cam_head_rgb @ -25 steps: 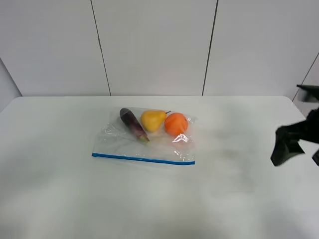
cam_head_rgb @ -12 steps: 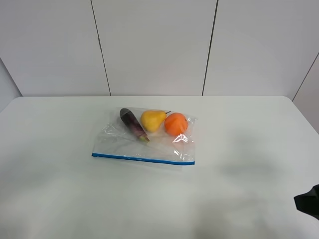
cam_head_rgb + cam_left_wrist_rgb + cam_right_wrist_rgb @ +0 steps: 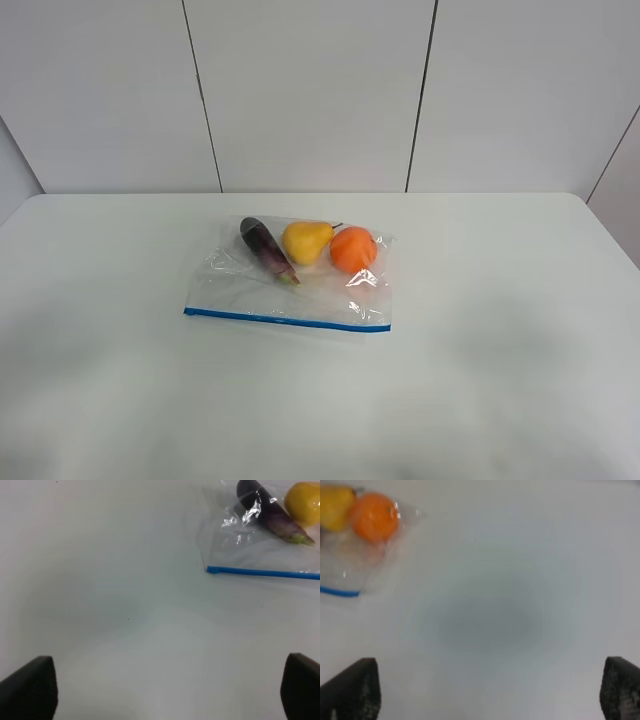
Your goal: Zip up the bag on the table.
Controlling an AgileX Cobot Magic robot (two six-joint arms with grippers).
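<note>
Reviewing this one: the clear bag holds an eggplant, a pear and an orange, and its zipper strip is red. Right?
Not quite. The zipper strip is blue, as the exterior high view shows. The rest holds: the clear bag contains an eggplant, a pear and an orange.

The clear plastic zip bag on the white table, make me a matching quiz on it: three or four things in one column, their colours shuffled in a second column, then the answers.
Column one:
1. long eggplant
2. pear
3. round orange
4. zipper strip along the edge of the clear plastic zip bag

Column two:
A. blue
B. orange
C. dark purple
D. yellow

Pairs: 1-C, 2-D, 3-B, 4-A
</note>
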